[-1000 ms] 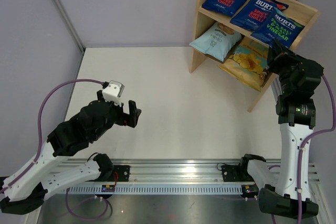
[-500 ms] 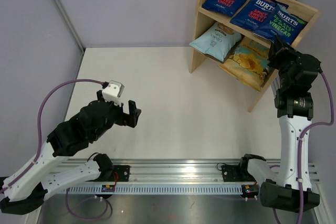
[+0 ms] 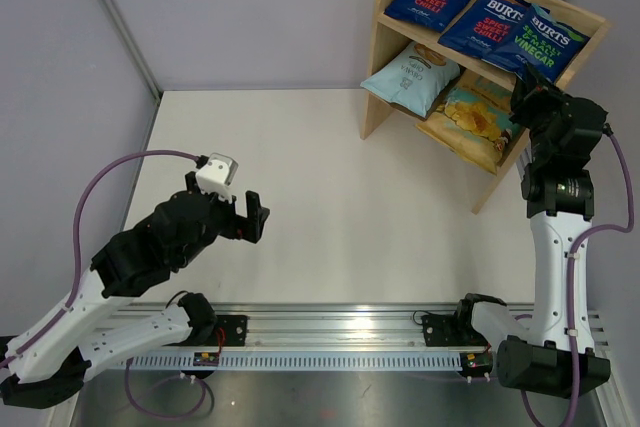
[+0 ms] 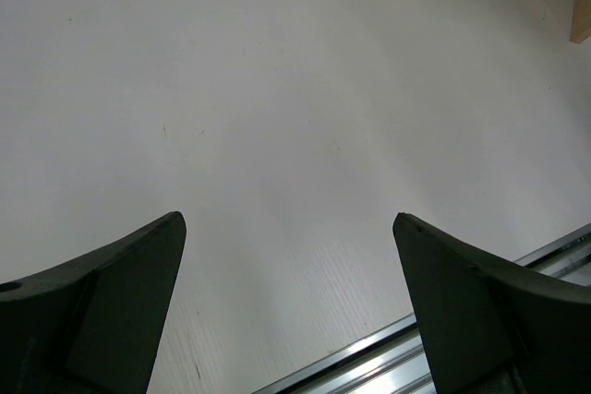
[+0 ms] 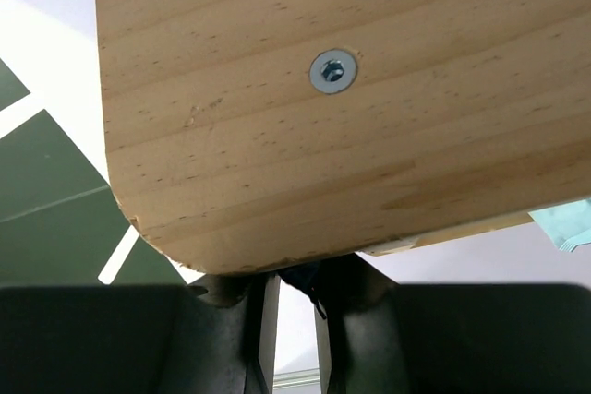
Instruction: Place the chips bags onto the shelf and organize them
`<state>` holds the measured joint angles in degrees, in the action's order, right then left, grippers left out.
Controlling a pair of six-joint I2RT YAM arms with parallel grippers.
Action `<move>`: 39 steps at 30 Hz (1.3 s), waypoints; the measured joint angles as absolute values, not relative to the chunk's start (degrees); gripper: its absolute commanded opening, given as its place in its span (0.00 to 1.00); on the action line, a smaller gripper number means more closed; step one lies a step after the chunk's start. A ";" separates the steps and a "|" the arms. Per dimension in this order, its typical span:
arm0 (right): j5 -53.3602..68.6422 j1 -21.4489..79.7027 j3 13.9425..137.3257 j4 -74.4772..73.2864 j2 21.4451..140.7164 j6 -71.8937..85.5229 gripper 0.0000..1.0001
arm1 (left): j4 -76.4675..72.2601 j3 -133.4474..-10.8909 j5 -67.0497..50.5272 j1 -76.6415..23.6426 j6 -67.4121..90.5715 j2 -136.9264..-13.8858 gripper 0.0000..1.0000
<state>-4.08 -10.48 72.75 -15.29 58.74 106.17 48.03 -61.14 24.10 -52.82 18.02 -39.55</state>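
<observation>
While the left hand (image 4: 286,220) gapes, the right hand (image 5: 292,302), pressed together, perhaps touches the grainy shelf (image 5: 388,145).

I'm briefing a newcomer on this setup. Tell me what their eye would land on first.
The wooden shelf at the table's far right corner, holding five bags: three dark-blue Burts bags abreast on top, a pale-blue bag and a yellow bag below. The right gripper is shut, close by the shelf's right side panel, while the left gripper hangs wide open over bare table.
</observation>
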 measured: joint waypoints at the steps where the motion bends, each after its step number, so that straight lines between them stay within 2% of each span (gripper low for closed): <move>1: -4.08 -10.48 72.77 -15.29 58.74 106.06 0.28 | 48.03 -61.14 24.10 -52.82 18.02 -39.53 0.99; 3: -4.08 -10.48 72.99 -15.40 58.81 105.75 0.34 | 48.03 -61.14 24.10 -52.82 18.02 -39.53 0.99; 5: -3.97 -10.48 73.38 -15.77 58.98 105.30 0.46 | 48.03 -61.14 24.10 -52.82 18.02 -39.53 0.99; 7: -3.79 -10.48 74.15 -16.25 59.09 104.62 0.52 | 48.03 -61.14 24.10 -52.82 18.02 -39.48 0.99; 13: -3.29 -10.50 75.46 -17.74 58.54 102.30 0.58 | 48.03 -61.14 24.29 -52.82 18.02 -39.44 0.99; 18: -1.76 -10.50 75.46 -19.66 57.54 100.71 0.59 | 48.03 -61.14 24.29 -52.82 18.02 -39.44 0.99; 25: 1.32 -10.50 74.08 -19.09 55.94 100.36 0.46 | 48.05 -61.14 24.29 -52.82 18.02 -39.09 0.99; 29: 2.92 -10.50 73.25 -18.22 55.81 100.68 0.31 | 48.03 -61.14 24.38 -52.82 18.02 -39.00 0.99; 32: 3.18 -10.50 73.12 -17.76 55.81 100.84 0.24 | 48.05 -61.14 24.45 -52.82 18.02 -39.00 0.99; 39: 2.55 -10.50 73.03 -16.91 56.73 100.88 0.18 | 48.05 -61.14 24.53 -52.82 18.02 -39.00 0.99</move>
